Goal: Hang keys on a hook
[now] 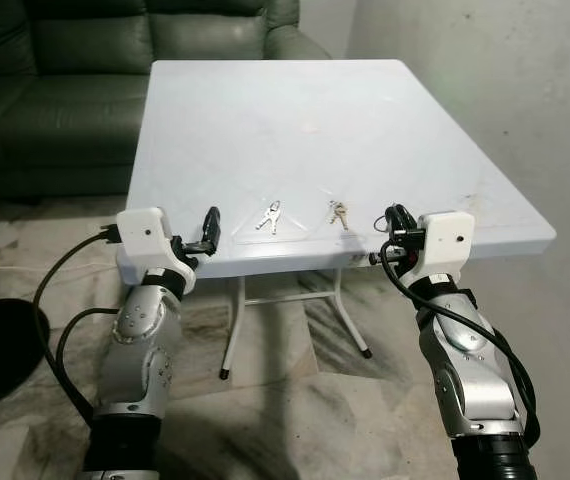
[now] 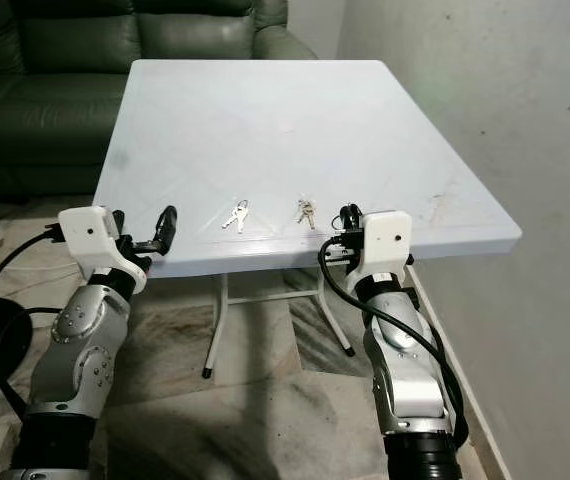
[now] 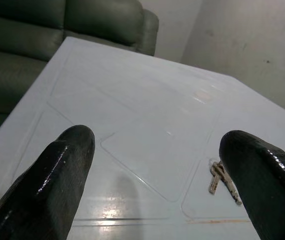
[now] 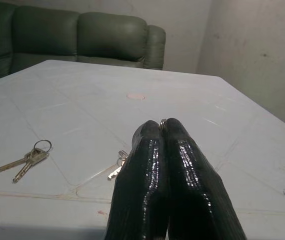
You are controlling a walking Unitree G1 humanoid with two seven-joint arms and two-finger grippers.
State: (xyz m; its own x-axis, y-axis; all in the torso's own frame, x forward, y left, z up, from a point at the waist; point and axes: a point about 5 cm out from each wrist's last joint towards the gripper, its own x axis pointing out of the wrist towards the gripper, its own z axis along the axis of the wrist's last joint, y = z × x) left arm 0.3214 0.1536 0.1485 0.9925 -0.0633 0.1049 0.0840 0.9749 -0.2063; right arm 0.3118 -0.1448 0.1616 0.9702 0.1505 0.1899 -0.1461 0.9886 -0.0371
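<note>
Two key bunches (image 1: 271, 215) (image 1: 338, 212) lying near the bench's (image 1: 265, 120) front edge; left gripper (image 1: 209, 232) spread open there; right gripper (image 1: 396, 222) pressed closed, holding a thin metal ring.

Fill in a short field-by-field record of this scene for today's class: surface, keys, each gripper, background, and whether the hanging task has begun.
surface: white table, square top on folding legs
keys: two bunches lying near the front edge, silver keys on the left, brass keys on the right, apart from each other
left gripper: at the front edge, fingers open, holding nothing
right gripper: at the front edge near the brass keys, fingers shut together
background: dark green sofa behind the table, grey wall on the right
task state: both bunches untouched
</note>
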